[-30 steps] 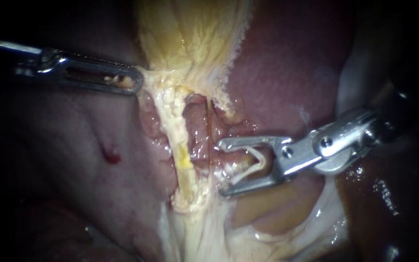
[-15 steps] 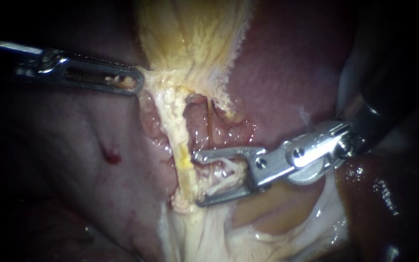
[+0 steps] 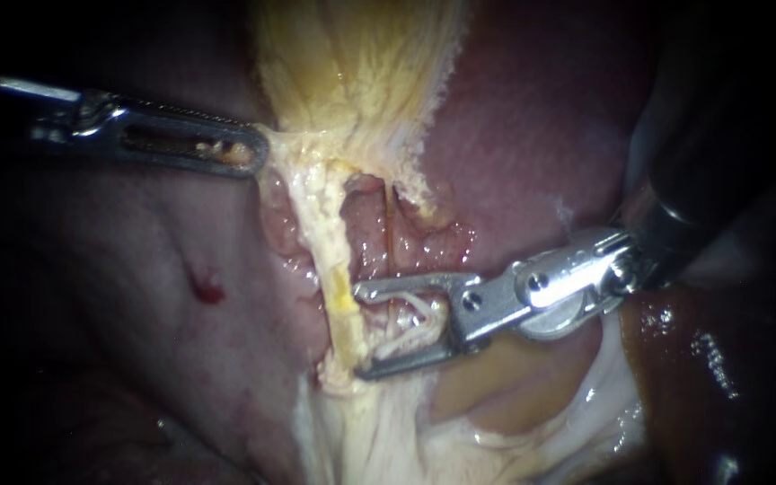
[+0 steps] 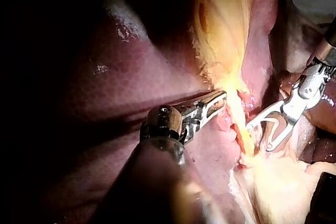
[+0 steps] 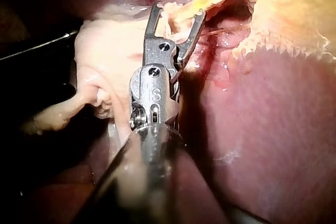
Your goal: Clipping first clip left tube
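At far left, endoscope view: left instrument [image 3: 258,153], shaft in from left edge. Jaws are pressed together on the pale lower edge of the gallbladder [image 3: 352,81], the yellow mass at upper centre.
Below it: liver [image 3: 119,269] w/ small red spot [image 3: 207,289].
Centre: left tube [image 3: 336,278], pale yellow-white, runs from gallbladder downward.
Just beside it, on its right: thin reddish tube [image 3: 389,238], roughly parallel, passes behind the upper jaw of the right instrument.
Right of centre: right instrument [image 3: 358,330], shaft in from upper right. Jaws apart, tips at left tube's right side. White clip [image 3: 406,341] lies btwn jaws, legs spread.
Right wrist view: same instrument [image 5: 178,11], pale tissue showing btwn its jaw tips; can't tell how far the tube is in.
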{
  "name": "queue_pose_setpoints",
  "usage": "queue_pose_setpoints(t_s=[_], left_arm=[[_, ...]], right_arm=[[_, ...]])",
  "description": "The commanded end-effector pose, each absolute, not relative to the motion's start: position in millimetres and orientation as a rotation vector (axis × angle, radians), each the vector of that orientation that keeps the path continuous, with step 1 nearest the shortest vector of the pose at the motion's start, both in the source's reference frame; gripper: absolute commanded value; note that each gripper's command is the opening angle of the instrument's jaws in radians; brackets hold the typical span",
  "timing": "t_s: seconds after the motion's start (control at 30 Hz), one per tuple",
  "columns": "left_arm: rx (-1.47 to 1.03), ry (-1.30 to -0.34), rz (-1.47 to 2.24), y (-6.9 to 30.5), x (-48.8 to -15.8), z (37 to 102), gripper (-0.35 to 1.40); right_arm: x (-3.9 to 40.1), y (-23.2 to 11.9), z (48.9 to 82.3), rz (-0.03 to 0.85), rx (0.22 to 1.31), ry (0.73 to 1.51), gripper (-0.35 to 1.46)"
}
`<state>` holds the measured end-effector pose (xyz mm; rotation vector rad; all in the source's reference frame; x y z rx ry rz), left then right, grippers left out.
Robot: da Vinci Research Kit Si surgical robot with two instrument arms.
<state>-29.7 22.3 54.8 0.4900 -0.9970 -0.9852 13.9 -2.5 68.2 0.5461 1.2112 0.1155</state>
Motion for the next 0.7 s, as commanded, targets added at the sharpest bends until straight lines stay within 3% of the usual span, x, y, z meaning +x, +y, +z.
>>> queue_pose_setpoints(t_s=[0.03, 0.3, 0.7], left_arm=[[0.49, -0.997, -0.985, 22.3, -29.7, 54.7, -0.28], [0.489, -0.997, -0.986, 22.2, -29.7, 54.6, -0.28], [0.489, -0.997, -0.986, 22.1, -29.7, 54.5, -0.28]], right_arm=[[13.8, -2.5, 68.5, 0.117, 0.551, 1.211, 0.5], [13.6, -2.5, 71.1, 0.138, 0.596, 1.221, 0.5], [14.1, -2.0, 71.9, 0.174, 0.613, 1.238, 0.5]])
